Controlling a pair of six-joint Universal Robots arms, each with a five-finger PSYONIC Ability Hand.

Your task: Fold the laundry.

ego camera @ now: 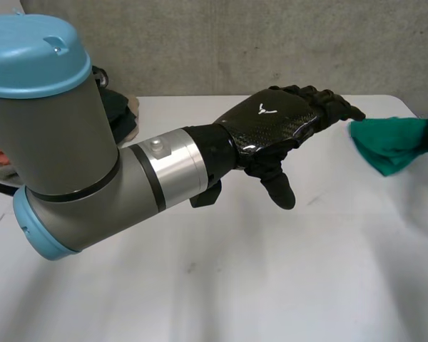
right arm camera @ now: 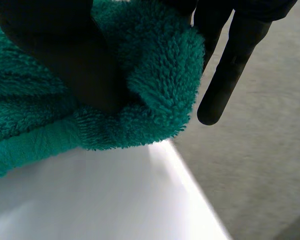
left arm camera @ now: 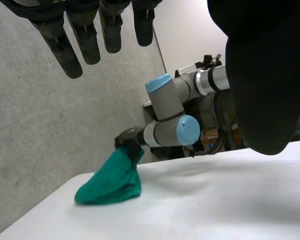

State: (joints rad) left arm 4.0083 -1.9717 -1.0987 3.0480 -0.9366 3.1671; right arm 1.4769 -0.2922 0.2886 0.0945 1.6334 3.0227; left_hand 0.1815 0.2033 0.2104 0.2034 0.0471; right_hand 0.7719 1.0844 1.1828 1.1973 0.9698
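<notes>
Now the right hand (right arm camera: 65,55) pinches the fluffy green terry towel (ego camera: 389,142), probably to lift it from the white table (ego camera: 200,285); the left hand (ego camera: 271,125) hovers empty, fingers relaxed.

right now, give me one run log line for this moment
left hand: open, over table, holding nothing | right hand: shut on green towel, pinching its top | green towel: bunched, lower end on table

The cloth (ego camera: 389,142) rests on the table (ego camera: 235,285) near its far right corner, its top pinched in the right hand (left arm camera: 130,137). The left hand (ego camera: 278,121) hangs above the table's middle, left of the cloth and apart from it.
</notes>
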